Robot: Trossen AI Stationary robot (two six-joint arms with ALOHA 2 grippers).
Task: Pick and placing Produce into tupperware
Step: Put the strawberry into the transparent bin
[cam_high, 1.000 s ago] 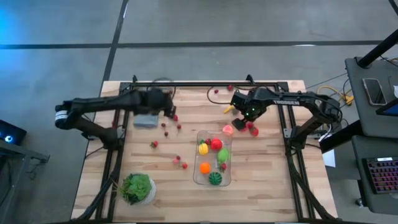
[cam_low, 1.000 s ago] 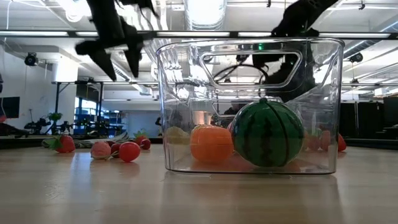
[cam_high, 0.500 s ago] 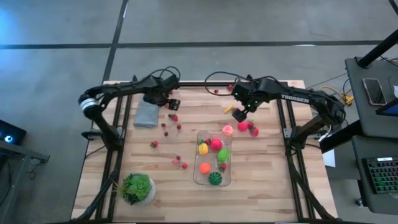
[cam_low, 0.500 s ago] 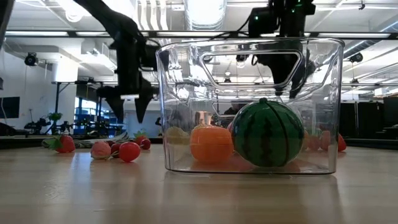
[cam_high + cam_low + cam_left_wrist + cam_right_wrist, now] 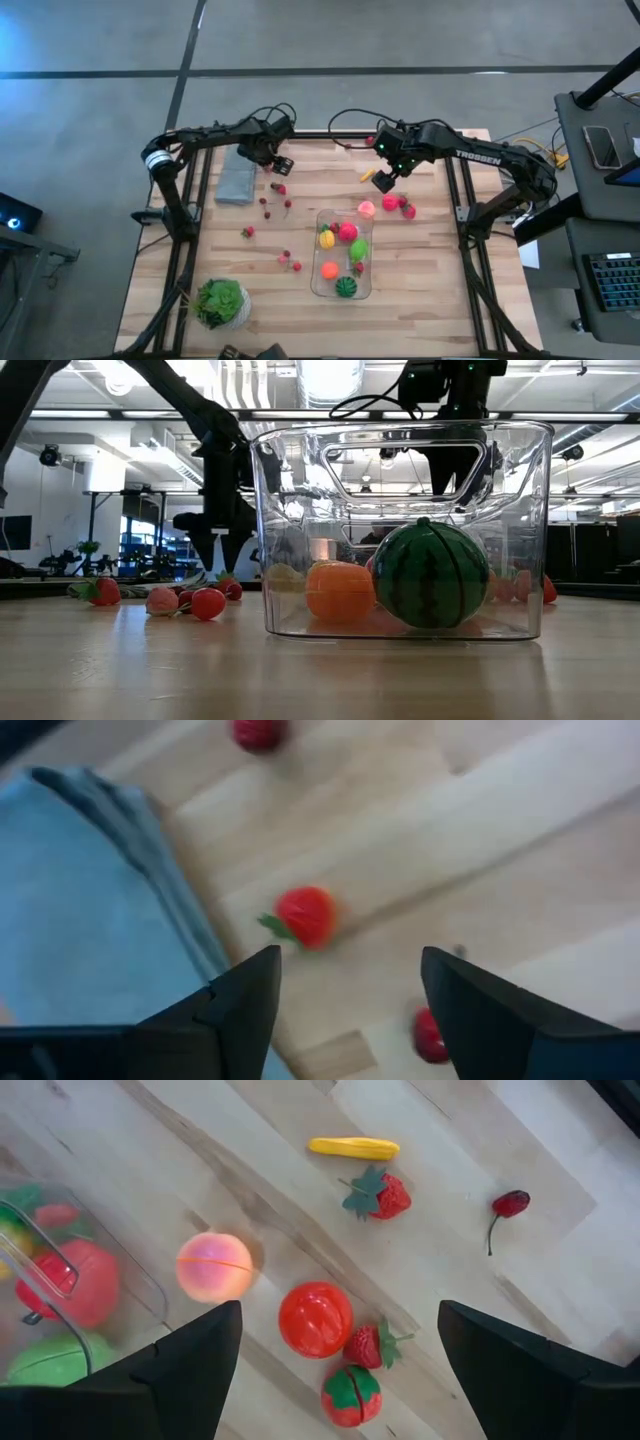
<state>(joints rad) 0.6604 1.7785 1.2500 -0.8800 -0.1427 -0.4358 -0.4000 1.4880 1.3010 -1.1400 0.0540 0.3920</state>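
Observation:
The clear tupperware (image 5: pixel 315 252) stands at the table's middle, and several produce pieces lie in it, among them an orange one (image 5: pixel 339 590) and a striped green ball (image 5: pixel 430 575). My left gripper (image 5: pixel 348 972) is open and points down just above a loose strawberry (image 5: pixel 305 915) that lies on the table beside the blue-grey cloth (image 5: pixel 236 181). My right gripper (image 5: pixel 340 1315) is open. It hangs above a peach (image 5: pixel 213 1267), a red tomato (image 5: pixel 315 1318) and strawberries (image 5: pixel 372 1345) at the tupperware's far end. A yellow piece (image 5: pixel 353 1147) lies farther off.
More small red berries (image 5: pixel 266 205) are scattered on the table between the cloth and the tupperware, and two lie nearer (image 5: pixel 290 262). A potted green plant (image 5: pixel 220 302) stands at the near left corner. A cherry (image 5: pixel 510 1204) lies by the far edge.
My left gripper has swung toward the far edge and come down, and it now points down over the strawberry beside the cloth. My right gripper has risen a little above the produce at the tupperware's far end and has stayed open.

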